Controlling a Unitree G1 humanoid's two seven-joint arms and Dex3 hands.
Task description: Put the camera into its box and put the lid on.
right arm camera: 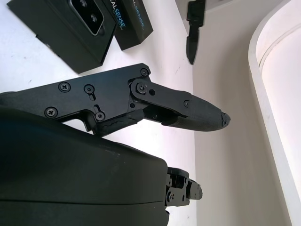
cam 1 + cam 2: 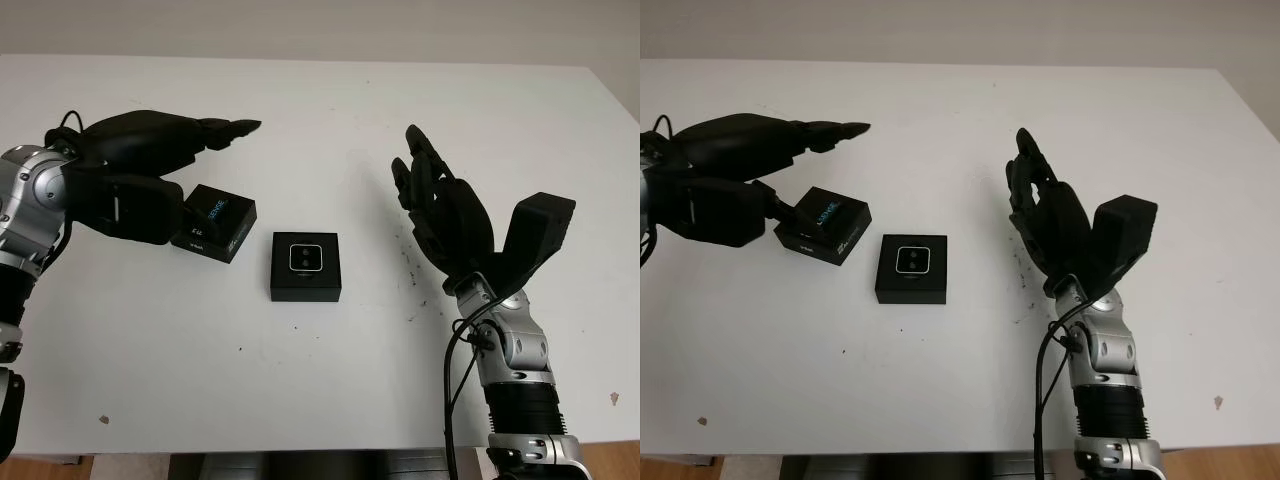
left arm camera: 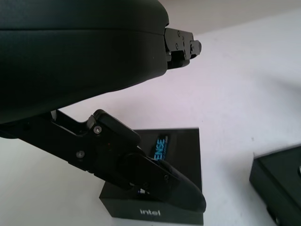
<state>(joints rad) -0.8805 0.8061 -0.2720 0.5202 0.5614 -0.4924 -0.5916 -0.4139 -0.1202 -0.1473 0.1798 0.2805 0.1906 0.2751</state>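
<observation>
- The box (image 2: 305, 266) sits open near the middle of the white table (image 2: 330, 390), with the camera (image 2: 305, 258) lying inside it.
- The lid (image 2: 214, 223) lies just left of the box, apart from it.
- The left hand (image 2: 150, 170) reaches around the lid, thumb hovering above it, fingers extended above, not closed.
- The right hand (image 2: 440, 205) hovers open, right of the box.

The two eye views look forward and down from the head onto the white table (image 2: 330, 380), set a little apart and sharing the whole scene. The left wrist view sits very close behind the left hand (image 3: 141, 169), facing past its fingers (image 3: 181, 190) to the lid (image 3: 181, 155) beneath them. The right wrist view looks along the right hand (image 1: 155, 106), sharing the lid and the box (image 1: 70, 33) at the upper left.
</observation>
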